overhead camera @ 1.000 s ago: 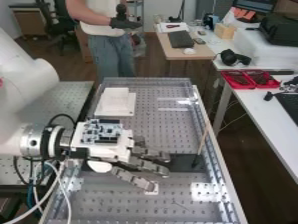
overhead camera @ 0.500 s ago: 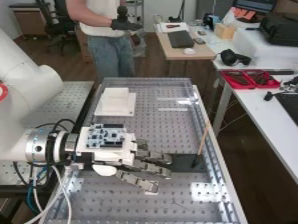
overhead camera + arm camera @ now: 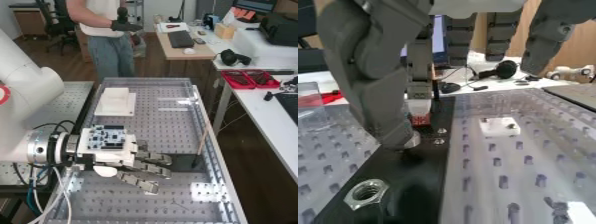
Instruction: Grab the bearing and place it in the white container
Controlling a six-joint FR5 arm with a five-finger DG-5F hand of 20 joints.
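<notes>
Perforated clear surface covers the bench, and the white container stands on its far part. Nearer, the hand is above this surface, with a circuit board on its back. Its fingers are almost straight and spread, with gaps between them. On the black strip lies a hexagonal metal nut, near the thumb. One pale rounded piece is at the thumb's tip; if this is the bearing, I cannot tell.
</notes>
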